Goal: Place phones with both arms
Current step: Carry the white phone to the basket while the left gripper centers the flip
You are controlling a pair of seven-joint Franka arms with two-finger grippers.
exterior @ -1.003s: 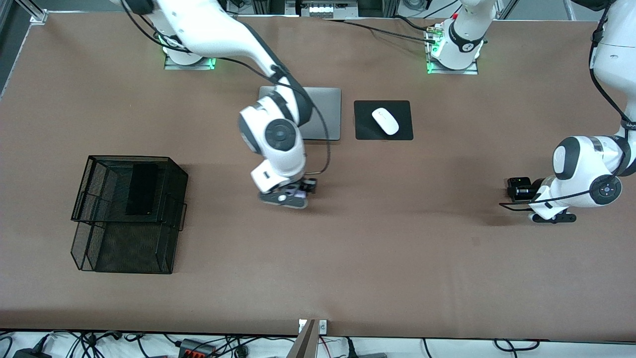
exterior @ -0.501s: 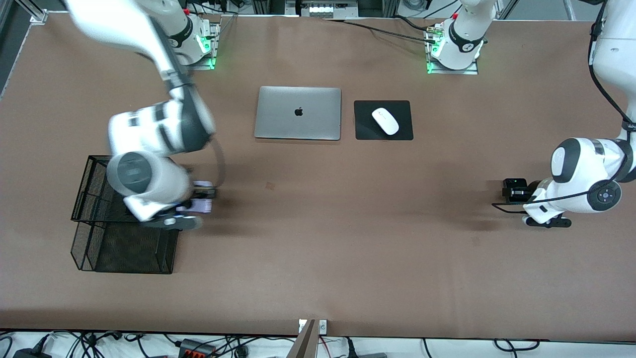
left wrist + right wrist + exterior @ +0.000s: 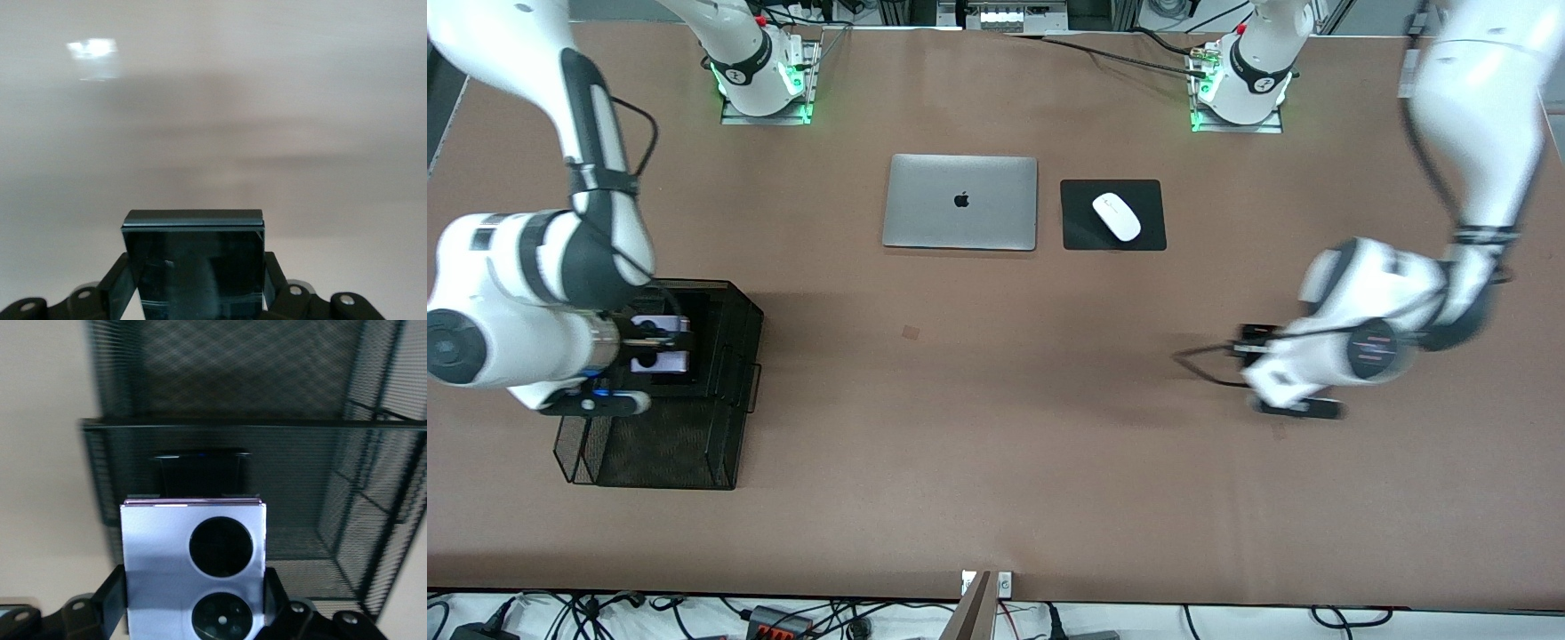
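Lilac phone (image 3: 660, 345), clamped in my right gripper (image 3: 649, 342), has swung over the mesh basket (image 3: 729, 391) for release; my left gripper (image 3: 1249, 342) holds the black phone (image 3: 193, 263).

This is a robotics lab set up as a mock office desk. Two white arms (image 3: 1449, 160) stand bolted on metal base plates (image 3: 765, 111) with green lights, on a wide brown table (image 3: 996, 444) ringed by aluminium framing and loose cables (image 3: 800, 618). A closed silver laptop (image 3: 960, 203), a white mouse (image 3: 1117, 216) on a black pad (image 3: 1080, 231) and a black mesh basket (image 3: 685, 444) serve as props.
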